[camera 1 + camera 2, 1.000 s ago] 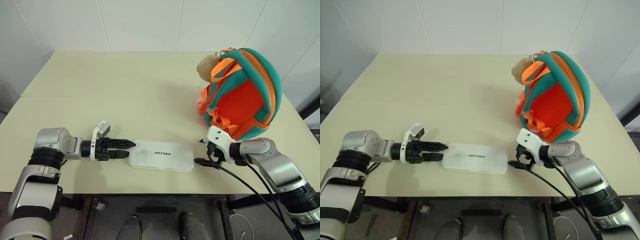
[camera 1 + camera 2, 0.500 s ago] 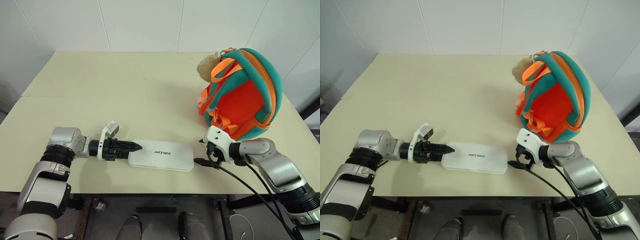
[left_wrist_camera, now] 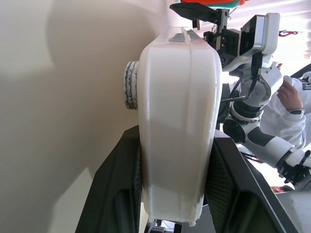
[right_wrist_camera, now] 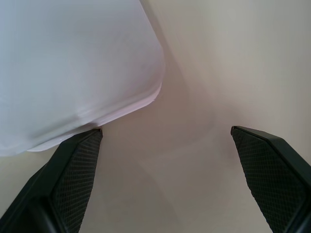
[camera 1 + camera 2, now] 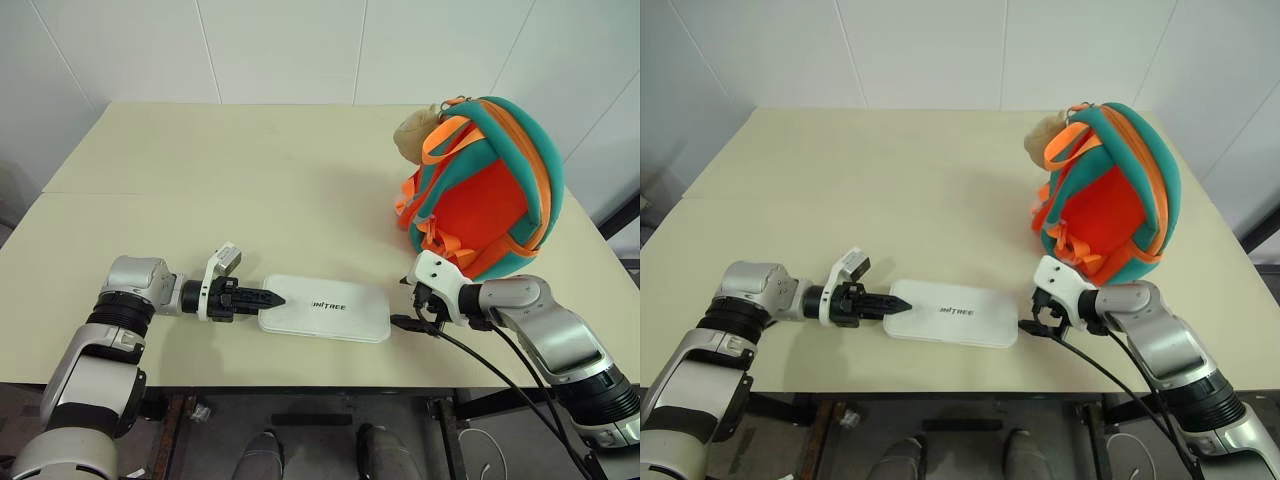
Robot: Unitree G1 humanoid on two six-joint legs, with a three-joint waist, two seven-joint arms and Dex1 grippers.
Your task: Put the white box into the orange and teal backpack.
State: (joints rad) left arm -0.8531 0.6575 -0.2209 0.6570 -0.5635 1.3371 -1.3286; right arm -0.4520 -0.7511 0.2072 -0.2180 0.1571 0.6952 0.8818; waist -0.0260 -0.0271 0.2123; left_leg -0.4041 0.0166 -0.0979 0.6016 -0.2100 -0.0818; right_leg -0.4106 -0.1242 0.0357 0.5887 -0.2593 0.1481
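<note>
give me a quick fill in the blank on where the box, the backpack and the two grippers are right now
1. The white box lies flat on the ______.
2. The left gripper has its fingers on either side of the box's ______ end.
3. The right gripper is ______, with nothing between its fingers.
4. The orange and teal backpack stands behind the ______ gripper.

Missing words: table; left; open; right

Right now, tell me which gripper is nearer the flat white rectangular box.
Left gripper: its fingers straddle the white box's end. Right gripper sits open just off the opposite end.
</note>
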